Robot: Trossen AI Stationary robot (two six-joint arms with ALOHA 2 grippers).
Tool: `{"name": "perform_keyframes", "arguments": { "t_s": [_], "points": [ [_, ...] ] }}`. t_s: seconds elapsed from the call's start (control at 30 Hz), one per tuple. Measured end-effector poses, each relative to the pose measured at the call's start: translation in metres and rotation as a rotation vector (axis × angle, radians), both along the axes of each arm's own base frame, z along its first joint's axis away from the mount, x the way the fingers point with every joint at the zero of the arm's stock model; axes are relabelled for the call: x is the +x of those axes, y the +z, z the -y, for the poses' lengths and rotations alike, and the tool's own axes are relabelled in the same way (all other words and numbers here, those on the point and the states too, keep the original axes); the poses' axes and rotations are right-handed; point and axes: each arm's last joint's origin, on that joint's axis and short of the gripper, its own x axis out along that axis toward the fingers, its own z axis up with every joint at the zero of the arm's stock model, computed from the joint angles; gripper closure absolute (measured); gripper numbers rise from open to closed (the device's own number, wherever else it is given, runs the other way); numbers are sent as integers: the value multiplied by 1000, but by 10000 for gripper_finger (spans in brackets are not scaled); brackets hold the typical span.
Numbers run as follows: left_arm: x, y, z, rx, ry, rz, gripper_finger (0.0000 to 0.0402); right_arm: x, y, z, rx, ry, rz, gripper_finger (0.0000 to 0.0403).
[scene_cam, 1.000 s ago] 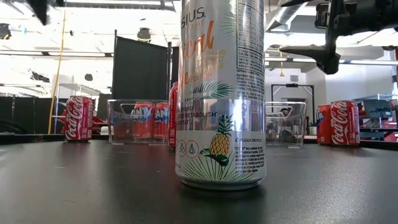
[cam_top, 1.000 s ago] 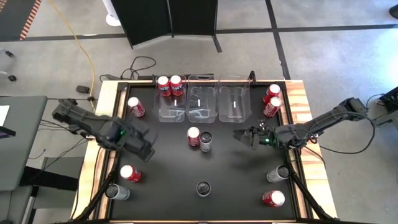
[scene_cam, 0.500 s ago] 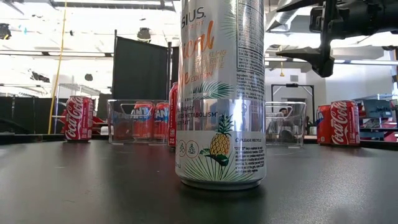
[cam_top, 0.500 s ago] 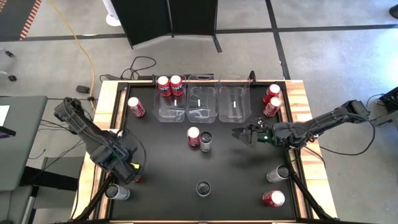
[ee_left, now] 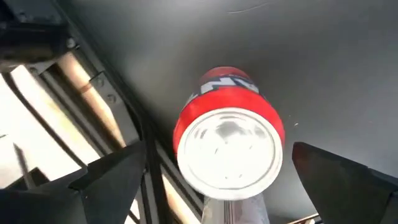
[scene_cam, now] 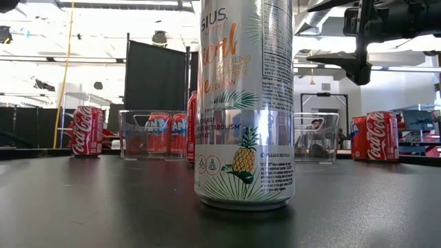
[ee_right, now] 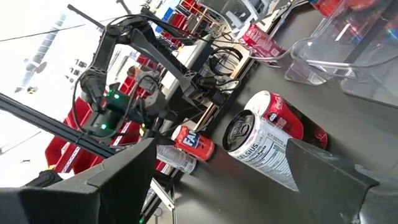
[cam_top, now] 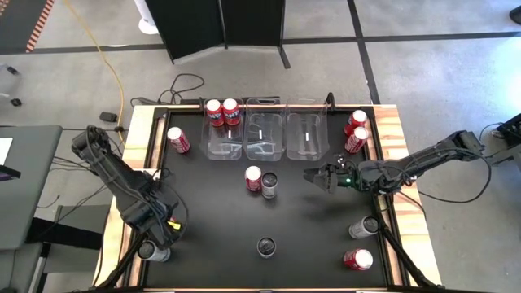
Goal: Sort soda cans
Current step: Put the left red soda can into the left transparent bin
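While the left gripper (ee_left: 217, 186) is hanging straight over a red can (ee_left: 229, 148) at about eight o'clock on the table (cam_top: 309, 228), the step in hand looks like a top-down pick. To do it well, the fingers should be dropping evenly either side of the can, staying centred on its whitish top, and clearing the silver can (cam_top: 153, 251) standing just beside it toward the near edge. Its jaws are standing wide apart, one dark finger on each side of the can, gripping nothing and touching nothing that I can see.

Farther in, a tall silver can (scene_cam: 244, 103) is standing alone near six o'clock, and a red and silver pair (cam_top: 260, 180) is sitting touching at the centre.

At about three o'clock the right gripper (cam_top: 316, 177) is hovering above the table, jaws spread wide and empty, pointing toward that centre pair.

Farthest off, at twelve o'clock, three clear bins (cam_top: 264, 138) are standing in a row; two red cans (cam_top: 222, 112) are already sitting in the leftmost.
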Motion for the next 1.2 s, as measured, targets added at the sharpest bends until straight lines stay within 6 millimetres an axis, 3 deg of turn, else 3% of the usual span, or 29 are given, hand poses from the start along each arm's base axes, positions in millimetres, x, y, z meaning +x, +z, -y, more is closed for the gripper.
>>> {"name": "perform_keyframes", "arguments": {
  "t_s": [0.3,0.63,0.93,1.2],
  "points": [
    [-1,-32,0,-41,-14,11,17,0,0,0,18,-1,4,30],
    [3,-32,-4,-41,-32,10,103,1,0,5,19,-29,4,30],
    [18,-30,-19,-39,-58,16,101,1,0,5,19,-32,4,30],
    [48,-6,-44,-74,-134,105,100,1,0,4,18,-24,4,30]
  ]
}}
